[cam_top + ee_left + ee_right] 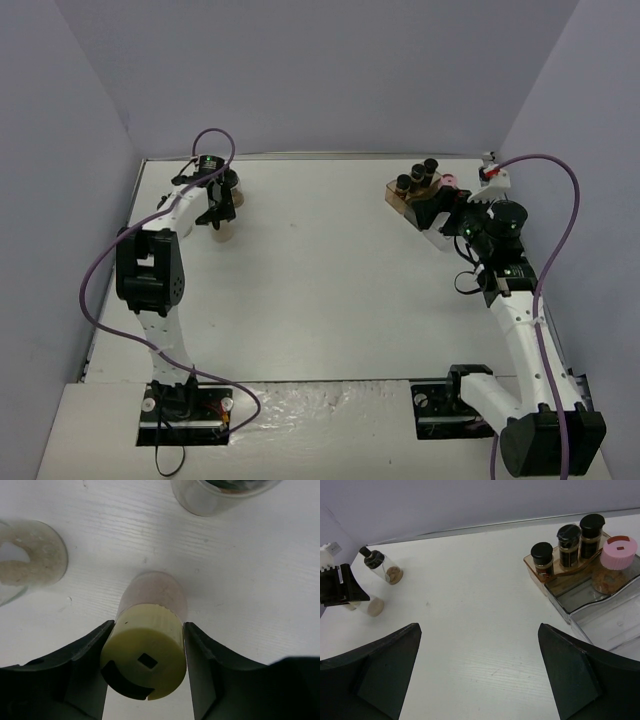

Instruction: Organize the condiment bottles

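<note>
Stepped rack [580, 594] (brown top step, clear plastic lower trays): three black-capped jars [568, 545] of dark spice sit on the top step, and a pink-capped jar [615, 565] with orange-brown bits sits one step down. Far across the table [470, 610] from the rack stands the yellow-capped jar [152, 597], clear glass with pale pinkish contents and a round, faintly ribbed cap. Left gripper [146, 630] fingers pinch its cap. Right gripper [480, 630], near the rack, is spread wide and holds nothing.
</note>
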